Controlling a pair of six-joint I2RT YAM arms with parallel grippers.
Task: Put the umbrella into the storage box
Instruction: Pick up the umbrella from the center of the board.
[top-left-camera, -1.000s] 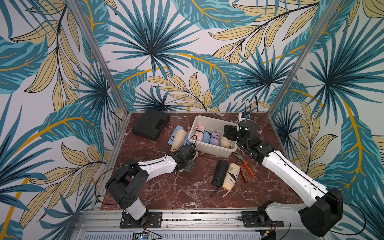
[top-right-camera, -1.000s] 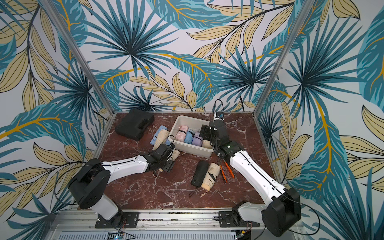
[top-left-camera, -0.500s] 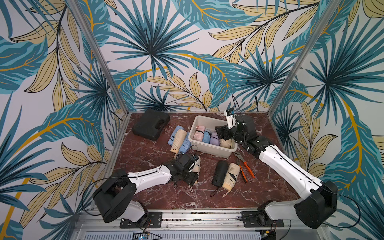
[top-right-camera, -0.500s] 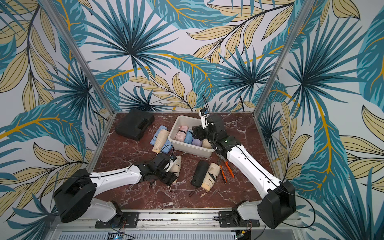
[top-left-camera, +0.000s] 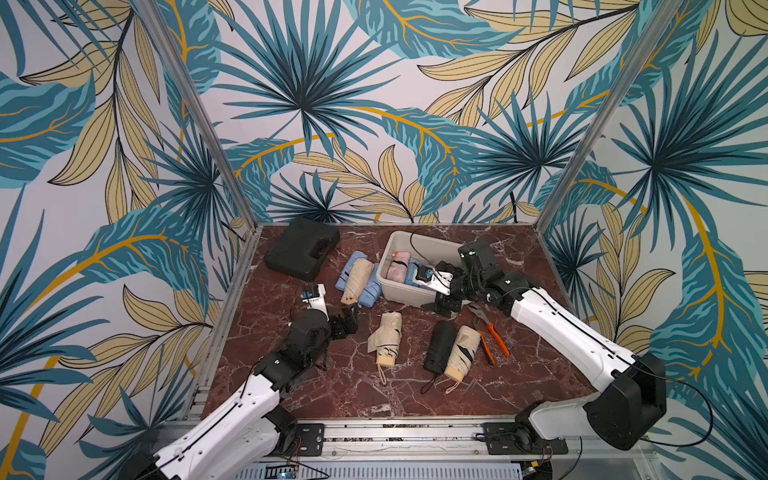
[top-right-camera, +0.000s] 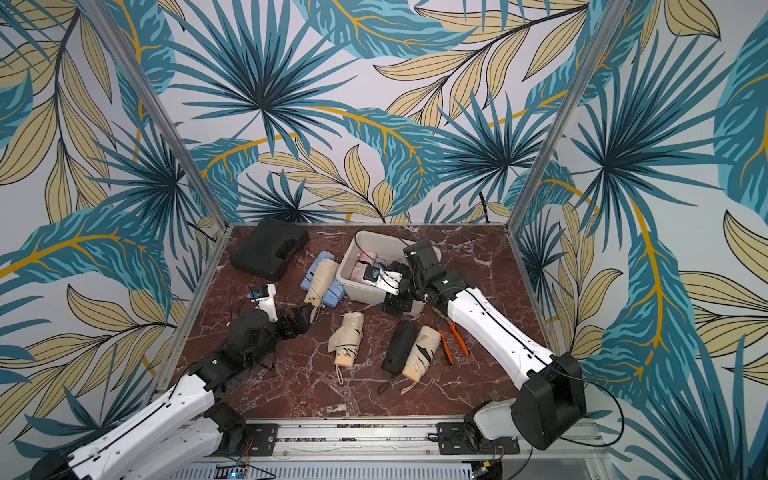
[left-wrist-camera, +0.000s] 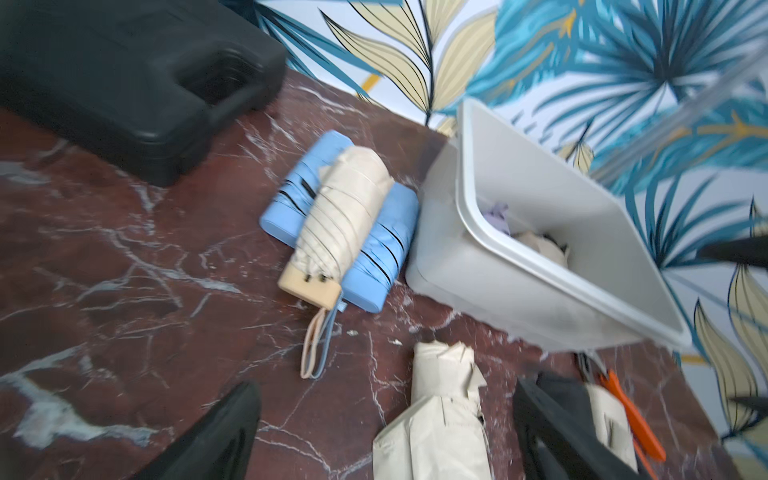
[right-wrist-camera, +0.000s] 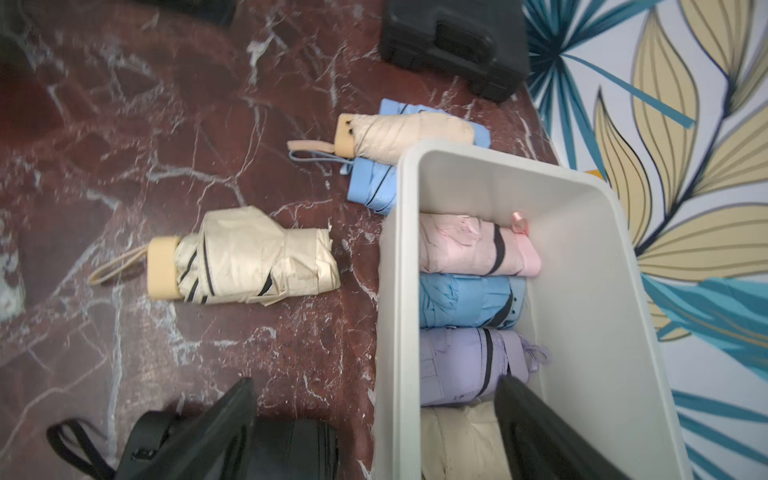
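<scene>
The off-white storage box (top-left-camera: 419, 245) (top-right-camera: 365, 245) stands at the back, holding pink (right-wrist-camera: 465, 245), blue, lilac and beige folded umbrellas. A beige umbrella (top-left-camera: 386, 338) (top-right-camera: 347, 338) (left-wrist-camera: 436, 415) lies loose mid-table. My left gripper (top-left-camera: 345, 319) (left-wrist-camera: 386, 384) is open and empty, just left of it and apart from it. A black umbrella (top-left-camera: 438, 347) and a beige one (top-left-camera: 461, 353) lie side by side to its right. My right gripper (top-left-camera: 441, 302) (right-wrist-camera: 376, 382) is open and empty, straddling the box's near wall (right-wrist-camera: 395, 332).
A beige umbrella (top-left-camera: 357, 276) rests on blue ones (top-left-camera: 372, 291) against the box's left side. A black hard case (top-left-camera: 301, 253) sits at the back left. Orange-handled pliers (top-left-camera: 492, 334) lie under my right arm. Metal posts and walls close in the table.
My left gripper brought the beige umbrella toward the table's middle, let go of it, opened wide and drew back left. My right gripper came down from above the box to its near wall.
</scene>
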